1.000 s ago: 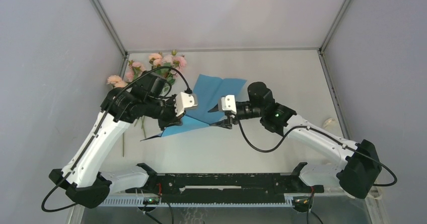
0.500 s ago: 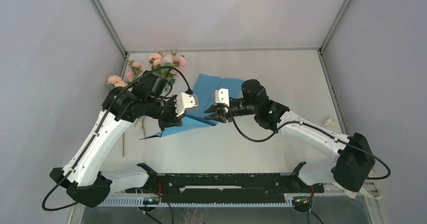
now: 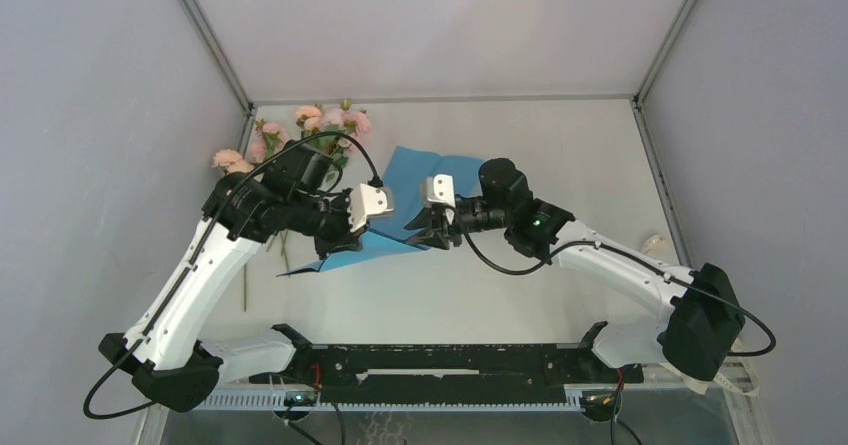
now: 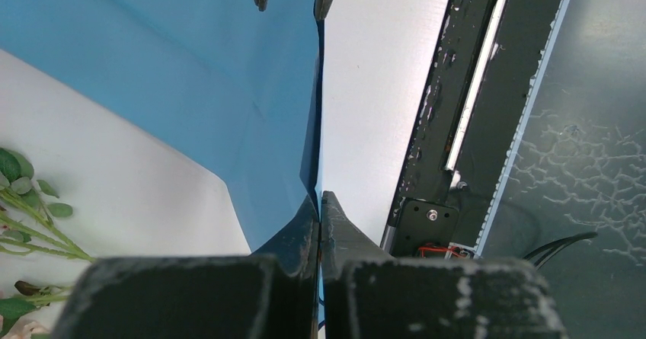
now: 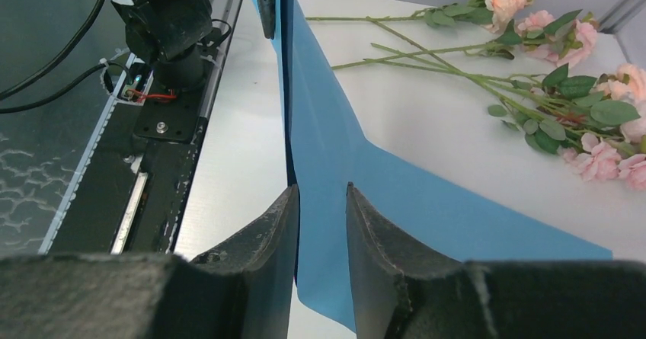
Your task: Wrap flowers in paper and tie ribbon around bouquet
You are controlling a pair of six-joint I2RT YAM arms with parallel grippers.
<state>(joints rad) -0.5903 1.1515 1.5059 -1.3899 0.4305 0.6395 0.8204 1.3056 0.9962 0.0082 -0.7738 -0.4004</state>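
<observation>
We see the pale table [image 3: 560,145] carrying the paper [image 3: 415,170], light-blue face up, its near part lifted into a raised fold between the two arms while its far part lies flat. The flowers [image 3: 330,120] lie at the far left corner, just beside the paper. Our left gripper [image 4: 321,202] is pressed together, pinching the fold's edge; our right gripper [image 5: 321,190], facing it, stands partly spread with that same edge passing between its fingers
</observation>
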